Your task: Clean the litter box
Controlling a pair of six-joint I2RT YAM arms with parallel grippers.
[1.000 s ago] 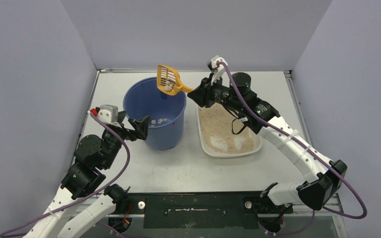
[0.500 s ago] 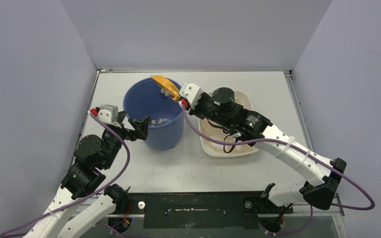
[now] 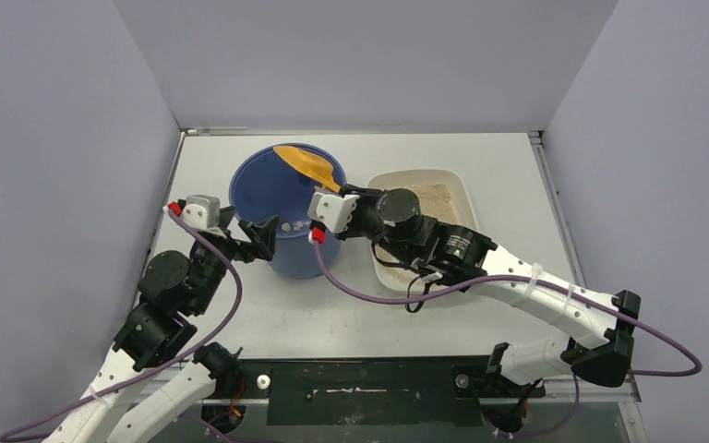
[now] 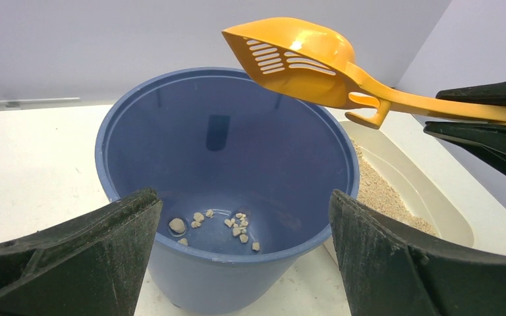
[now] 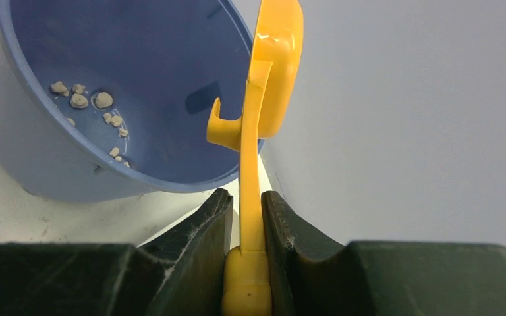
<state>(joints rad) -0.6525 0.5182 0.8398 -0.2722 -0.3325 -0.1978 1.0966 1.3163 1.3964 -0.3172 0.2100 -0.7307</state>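
Observation:
The litter box (image 3: 466, 189) is a cream tray of tan granules right of the blue bucket (image 3: 260, 189); my right arm lies across its near half. It also shows in the left wrist view (image 4: 428, 197). My right gripper (image 3: 342, 192) is shut on the handle of the orange slotted scoop (image 3: 309, 164) and holds it turned over above the bucket's far right rim. The right wrist view shows the handle (image 5: 250, 164) pinched at the right gripper (image 5: 246, 197). Small clumps (image 4: 217, 224) lie on the bucket floor. My left gripper (image 3: 257, 235) is open in the air by the bucket's near left side.
Grey walls enclose the table on three sides. The bucket stands in the middle left, about as tall as my left wrist. The purple cable of the right arm loops over the table in front of the bucket and the tray.
My right arm has swung a little toward the near side and rolled the scoop over above the bucket. The clumps it carried are no longer on it. The left arm has not moved.

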